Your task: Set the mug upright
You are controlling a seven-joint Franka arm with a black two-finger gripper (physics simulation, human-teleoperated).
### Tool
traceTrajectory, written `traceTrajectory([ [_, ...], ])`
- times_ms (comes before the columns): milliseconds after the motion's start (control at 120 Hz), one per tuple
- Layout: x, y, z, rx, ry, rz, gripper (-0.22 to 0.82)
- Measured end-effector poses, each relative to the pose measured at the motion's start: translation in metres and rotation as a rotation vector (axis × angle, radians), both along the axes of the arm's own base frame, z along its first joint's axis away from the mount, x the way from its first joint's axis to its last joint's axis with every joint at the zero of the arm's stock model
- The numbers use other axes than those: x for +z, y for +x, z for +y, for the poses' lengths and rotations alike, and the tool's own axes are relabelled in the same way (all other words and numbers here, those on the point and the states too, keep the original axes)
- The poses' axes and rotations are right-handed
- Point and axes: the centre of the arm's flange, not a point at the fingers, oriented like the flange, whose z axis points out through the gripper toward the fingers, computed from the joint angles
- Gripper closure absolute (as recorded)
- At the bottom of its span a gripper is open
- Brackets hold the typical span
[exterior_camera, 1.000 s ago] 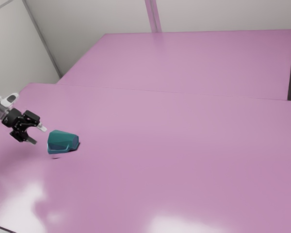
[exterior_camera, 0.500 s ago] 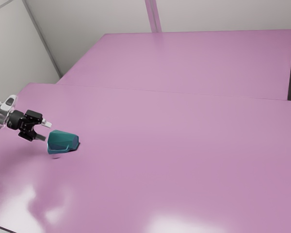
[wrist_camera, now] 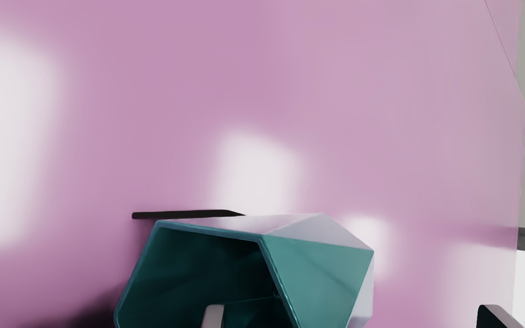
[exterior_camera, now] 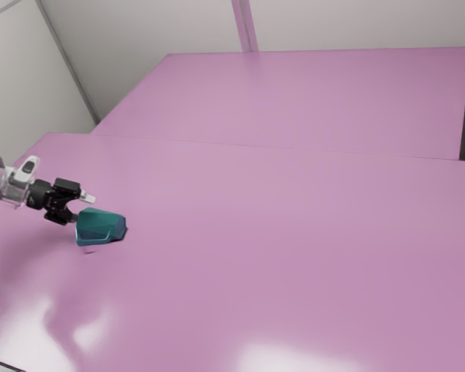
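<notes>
Probably stiff and slick, the mug [exterior_camera: 101, 227] lies on its side toward the arm-side edge of the surface [exterior_camera: 279, 232], its rim wall [wrist_camera: 281, 282] seemingly best for pinching, the end effector [exterior_camera: 83, 208] spread open by the mouth [wrist_camera: 212, 269].

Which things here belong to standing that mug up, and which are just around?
Part of the job:
- teal faceted mug, on its side
- black two-finger gripper, open near its mouth

Just around:
- glossy pink table
- pale wall

So the arm [exterior_camera: 15, 187] is done up in white and pale grey, a small dark oval [exterior_camera: 29, 167] is set into it, and it's finished with chunky black parts [exterior_camera: 67, 186] and light-tipped fingers [exterior_camera: 87, 198].
</notes>
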Motion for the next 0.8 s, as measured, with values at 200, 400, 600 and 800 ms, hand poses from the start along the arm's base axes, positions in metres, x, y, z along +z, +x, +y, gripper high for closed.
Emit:
traceTrajectory([
  [200,-0.011,0.01,-0.012,-0.003,-0.006,0.001,0.03],
  [400,-0.02,0.008,-0.015,0.016,-0.018,0.017,0.47],
  [600,-0.018,0.01,-0.017,0.039,-0.042,0.011,0.66],
  [800,-0.007,0.018,-0.025,0.05,-0.1,-0.026,0.74],
])
